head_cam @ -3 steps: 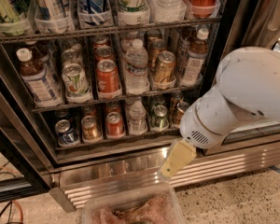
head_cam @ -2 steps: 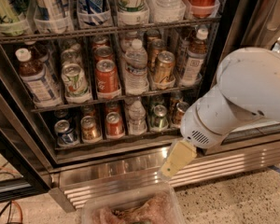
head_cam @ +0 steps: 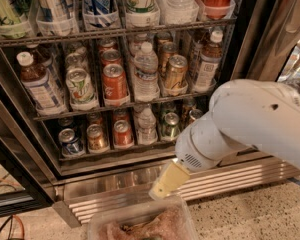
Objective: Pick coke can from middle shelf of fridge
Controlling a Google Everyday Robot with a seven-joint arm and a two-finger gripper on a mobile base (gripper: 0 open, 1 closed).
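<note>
The coke can is a red can with a silver top. It stands upright at the front of the middle shelf of the open fridge, between a white-and-green can and a clear water bottle. More red cans stand behind it. White-capped brown-drink bottles end the row on both sides. My gripper hangs from the white arm, low in front of the ribbed steel grille, below and to the right of the coke can and well apart from it.
A gold-brown can stands right of the water bottle. The lower rack holds small cans and a water bottle. The top rack holds tall cans and bottles. A clear plastic container sits on the speckled floor below my gripper. The door frame is at the right.
My arm and gripper have moved a little to the left and down in front of the grille. The cans and bottles have not moved.
</note>
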